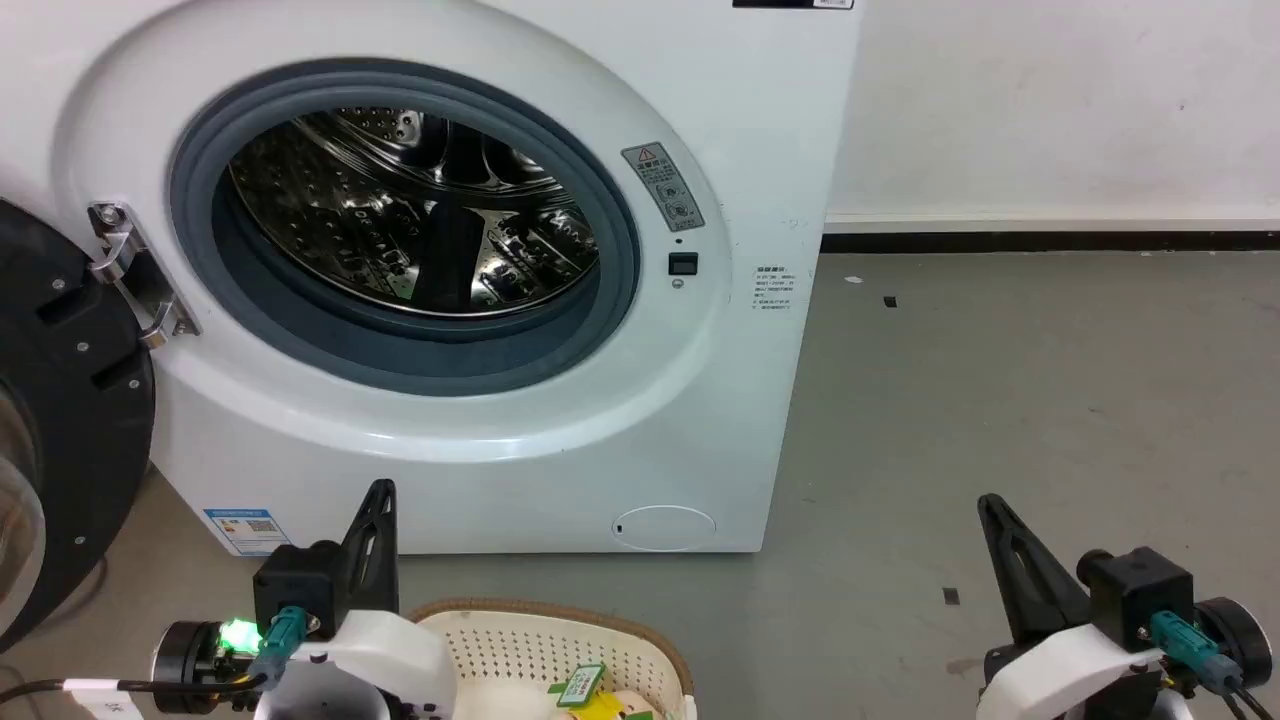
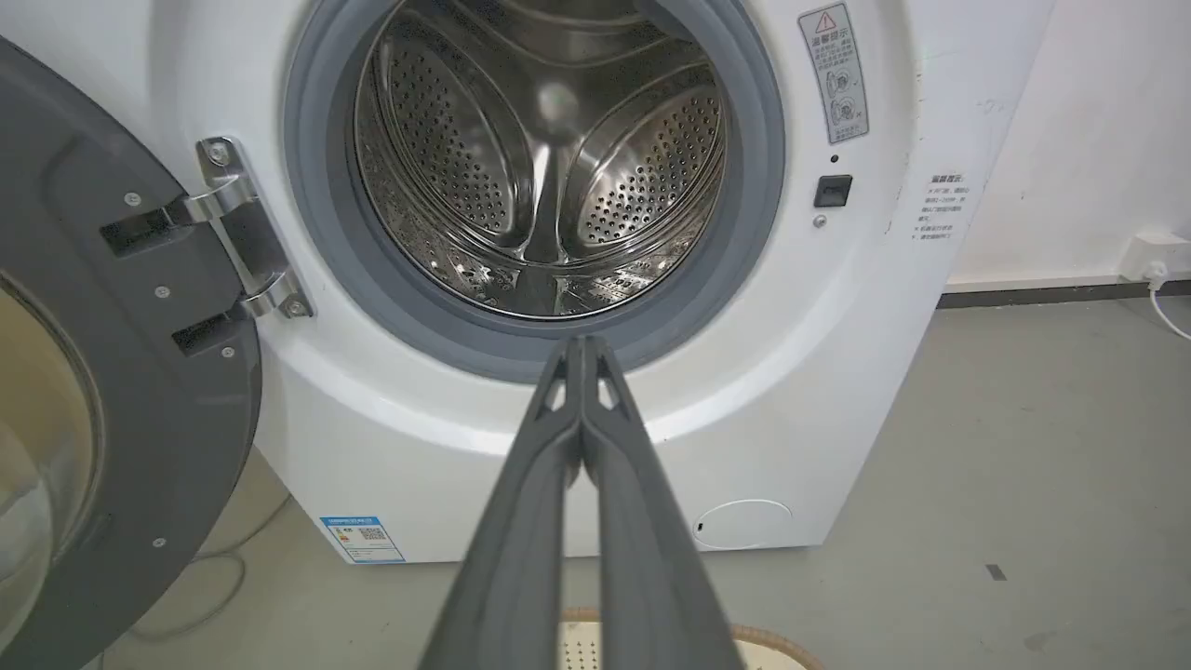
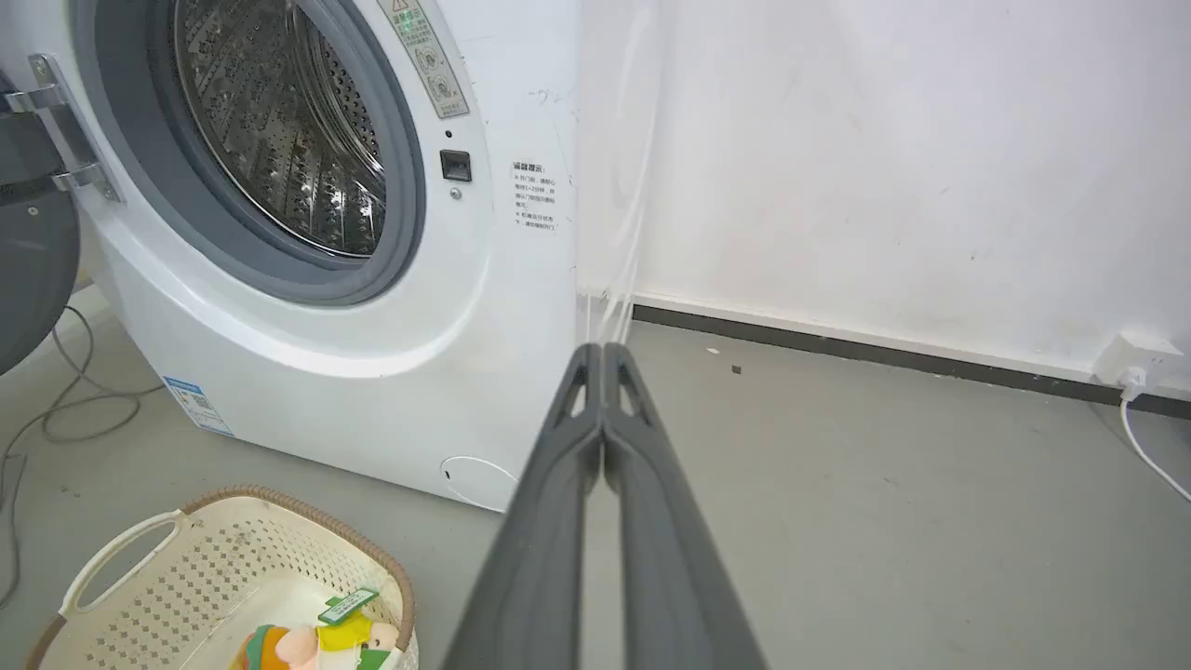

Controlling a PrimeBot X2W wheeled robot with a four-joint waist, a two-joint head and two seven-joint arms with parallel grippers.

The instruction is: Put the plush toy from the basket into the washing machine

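Note:
The plush toy point(image 3: 316, 642), a pale-pink pig in yellow with a green-and-white sign, lies in the cream basket point(image 3: 186, 577) on the floor before the washing machine point(image 1: 640, 420). In the head view the basket's rim point(image 1: 560, 612) and the toy point(image 1: 592, 700) show at the bottom edge. The washer's door point(image 2: 121, 391) hangs open to the left and the steel drum point(image 2: 549, 167) holds nothing. My left gripper point(image 2: 582, 341) is shut and empty, raised above the basket's left side and pointing at the drum opening. My right gripper point(image 3: 603, 348) is shut and empty, well right of the basket.
Grey floor point(image 1: 1000, 420) stretches to the right of the washer up to a white wall with a dark skirting strip point(image 1: 1050, 240). A white plug and cable point(image 3: 1135, 381) sit at the wall's far right. Loose cables point(image 3: 56, 409) lie on the floor left of the washer.

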